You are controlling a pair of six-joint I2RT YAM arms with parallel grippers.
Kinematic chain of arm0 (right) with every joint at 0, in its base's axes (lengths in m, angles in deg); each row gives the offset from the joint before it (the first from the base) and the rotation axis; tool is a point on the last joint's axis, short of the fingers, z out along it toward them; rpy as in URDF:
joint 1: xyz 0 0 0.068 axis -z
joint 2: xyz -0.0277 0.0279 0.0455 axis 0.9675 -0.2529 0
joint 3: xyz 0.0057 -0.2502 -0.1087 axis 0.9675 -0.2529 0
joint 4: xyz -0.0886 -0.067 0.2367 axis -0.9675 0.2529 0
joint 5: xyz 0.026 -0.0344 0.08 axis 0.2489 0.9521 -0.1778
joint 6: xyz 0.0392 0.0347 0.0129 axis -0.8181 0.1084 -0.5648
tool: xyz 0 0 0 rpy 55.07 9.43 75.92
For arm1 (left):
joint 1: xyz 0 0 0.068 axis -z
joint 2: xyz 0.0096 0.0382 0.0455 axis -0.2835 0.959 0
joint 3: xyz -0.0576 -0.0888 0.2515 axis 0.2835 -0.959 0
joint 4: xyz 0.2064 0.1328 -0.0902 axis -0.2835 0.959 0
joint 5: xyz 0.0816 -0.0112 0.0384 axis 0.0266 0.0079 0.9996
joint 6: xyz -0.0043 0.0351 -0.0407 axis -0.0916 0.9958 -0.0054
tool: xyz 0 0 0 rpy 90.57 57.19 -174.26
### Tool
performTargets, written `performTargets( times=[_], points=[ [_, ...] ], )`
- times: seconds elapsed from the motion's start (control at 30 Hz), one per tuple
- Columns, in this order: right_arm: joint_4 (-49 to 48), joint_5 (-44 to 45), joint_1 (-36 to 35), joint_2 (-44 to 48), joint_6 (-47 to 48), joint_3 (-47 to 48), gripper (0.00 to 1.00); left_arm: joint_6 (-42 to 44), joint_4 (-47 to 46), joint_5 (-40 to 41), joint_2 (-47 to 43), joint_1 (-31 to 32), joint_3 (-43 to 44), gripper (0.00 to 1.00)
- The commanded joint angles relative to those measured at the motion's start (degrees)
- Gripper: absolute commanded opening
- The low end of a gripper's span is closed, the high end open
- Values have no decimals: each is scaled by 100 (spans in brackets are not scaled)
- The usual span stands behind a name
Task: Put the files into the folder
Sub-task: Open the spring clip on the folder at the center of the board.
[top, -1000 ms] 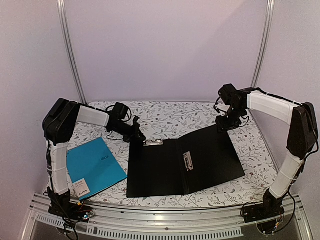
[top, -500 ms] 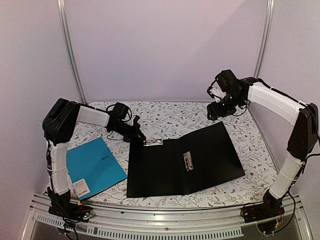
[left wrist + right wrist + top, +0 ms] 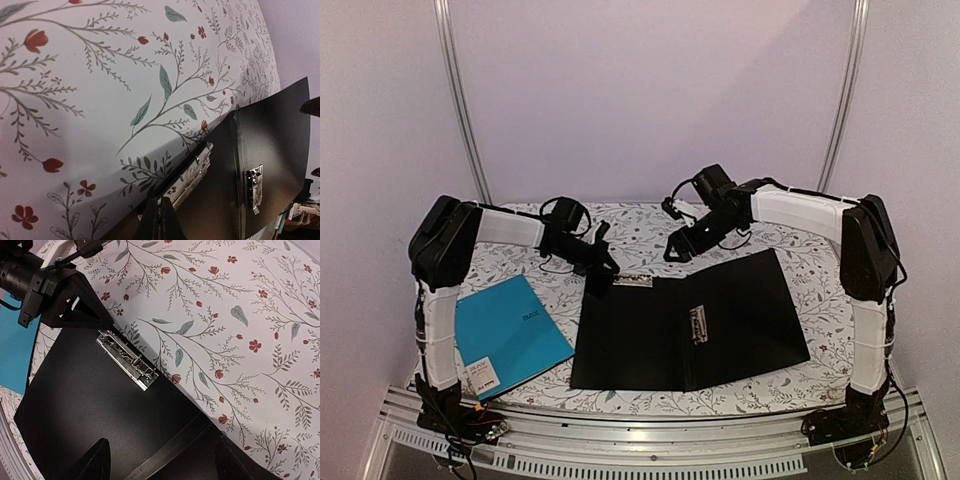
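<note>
The black folder [image 3: 650, 335] lies open and flat on the flowered cloth, with a silver clip [image 3: 632, 282] at its far edge and a second one [image 3: 697, 325] by the spine. My left gripper [image 3: 604, 268] is shut, its tips [image 3: 160, 201] right at the near end of the far-edge clip [image 3: 192, 172], with the folder's edge held between them. My right gripper [image 3: 678, 245] is open and hovers over the folder's far edge [image 3: 85, 395]; its midpoint [image 3: 161, 442] is above the spine with nothing in it. The files are not in the folder.
A teal-blue folder [image 3: 510, 335] lies closed at the near left, close to the black folder's left edge. Flowered cloth [image 3: 650, 238] covers the table behind the folder. The left arm's wrist [image 3: 60, 300] sits close beside the clip [image 3: 127, 360].
The right arm has swung left from the folder's far right corner to above its far middle, and its jaws have opened wider. The left gripper has shifted slightly right, and the clip with it.
</note>
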Motion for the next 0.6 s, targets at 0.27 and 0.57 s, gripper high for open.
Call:
performTargets(
  times=[0.27, 0.57],
  points=[
    [-420, -1038, 33, -888, 1016, 273, 69, 484, 514, -513, 733, 292, 782, 0],
    [-208, -934, -7, -1367, 1623, 517, 68, 584, 603, -344, 791, 292, 804, 0]
  ],
)
